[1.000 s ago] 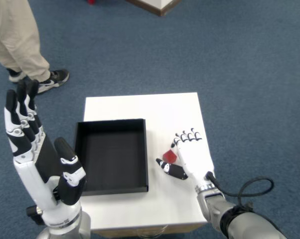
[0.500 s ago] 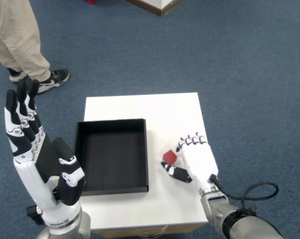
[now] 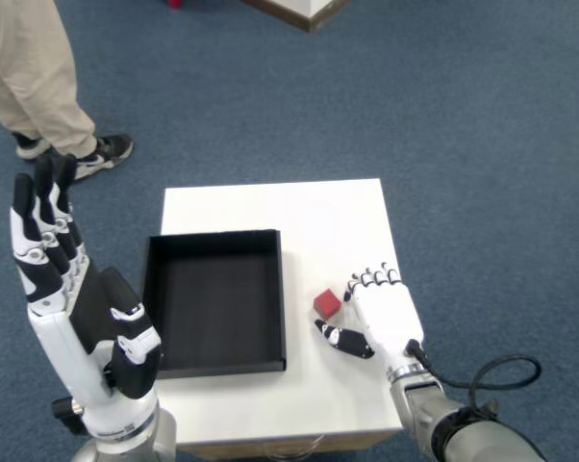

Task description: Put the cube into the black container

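A small red cube rests on the white table, just right of the black container. My right hand lies on the table right of the cube, fingers curled slightly and apart, thumb stretched out below the cube. The cube sits free of the hand, a small gap between them. The container is an open black tray with nothing inside. The left hand is raised upright at the lower left, fingers close together.
A person's legs in beige trousers and a black shoe stand on the blue carpet at upper left. A black cable loops beside my right forearm. The table's right edge runs close to my right hand.
My right hand has drawn back toward the table's near right corner, leaving the cube on the table. The cube has barely shifted. The left hand has stayed put.
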`<state>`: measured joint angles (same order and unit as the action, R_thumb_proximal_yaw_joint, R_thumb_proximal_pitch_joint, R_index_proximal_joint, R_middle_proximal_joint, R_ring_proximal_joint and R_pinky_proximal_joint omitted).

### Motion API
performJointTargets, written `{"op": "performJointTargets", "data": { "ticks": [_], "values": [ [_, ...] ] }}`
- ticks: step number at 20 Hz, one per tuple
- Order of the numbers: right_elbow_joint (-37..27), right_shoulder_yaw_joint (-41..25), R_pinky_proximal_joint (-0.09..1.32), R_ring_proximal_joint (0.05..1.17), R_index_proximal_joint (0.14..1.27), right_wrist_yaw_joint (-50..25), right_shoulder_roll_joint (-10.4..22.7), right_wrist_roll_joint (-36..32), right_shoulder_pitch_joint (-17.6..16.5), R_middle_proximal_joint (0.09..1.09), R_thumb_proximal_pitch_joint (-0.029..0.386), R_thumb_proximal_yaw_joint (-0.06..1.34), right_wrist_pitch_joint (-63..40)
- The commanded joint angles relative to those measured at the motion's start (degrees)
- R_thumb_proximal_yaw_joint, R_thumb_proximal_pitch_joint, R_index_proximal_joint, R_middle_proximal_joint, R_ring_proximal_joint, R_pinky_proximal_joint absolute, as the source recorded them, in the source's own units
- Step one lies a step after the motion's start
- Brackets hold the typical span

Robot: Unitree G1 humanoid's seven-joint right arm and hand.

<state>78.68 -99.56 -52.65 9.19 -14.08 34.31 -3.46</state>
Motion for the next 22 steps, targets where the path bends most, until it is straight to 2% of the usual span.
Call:
{"op": "performJointTargets", "data": {
  "ticks": [1, 8, 22],
  "values": [
    [0.3, 1.4, 0.13, 0.26, 0.72, -2.2, 0.5, 0.6, 2.3, 0.32, 0.000, 0.42, -1.0],
    [-1.1, 2.1, 0.10, 0.24, 0.70, -3.4, 0.4, 1.4, 3.4, 0.31, 0.004, 0.41, -0.8],
    [-2.3, 4.9, 0.05, 0.21, 0.69, -4.5, 0.2, 4.4, 2.9, 0.28, 0.012, 0.43, -0.2]
  ]
}}
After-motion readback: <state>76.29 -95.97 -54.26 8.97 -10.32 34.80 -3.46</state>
